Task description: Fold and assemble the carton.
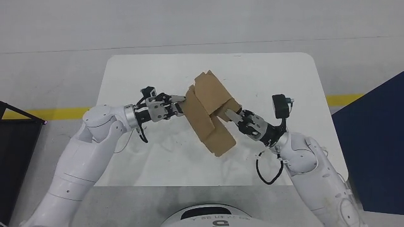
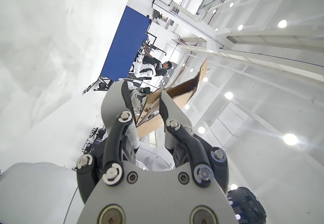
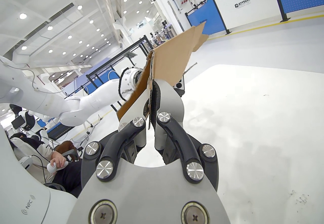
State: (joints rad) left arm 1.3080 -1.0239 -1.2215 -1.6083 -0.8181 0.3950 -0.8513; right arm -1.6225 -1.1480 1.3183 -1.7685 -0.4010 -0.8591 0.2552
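The step in hand looks like the start: getting the flat box [image 1: 210,110] to open up into a box shape. The box is brown cardboard. It is up in the air over the middle of the white table [image 1: 271,75], tilted, and its sides are mostly pressed together. The left claw [image 1: 181,106] is closing on one edge of the box, with the cardboard layers between its two sides. The right claw [image 1: 233,117] is squeezed tight on the other edge, with almost no gap left. I think the next move needs both claws to work together. One should hold firm while the other pushes or turns its edge, so the sides pop apart. After that, the flaps will need folding in. If a claw slips, the box may drop or bend the wrong way. Counting up, there is one box, two claws and one table.
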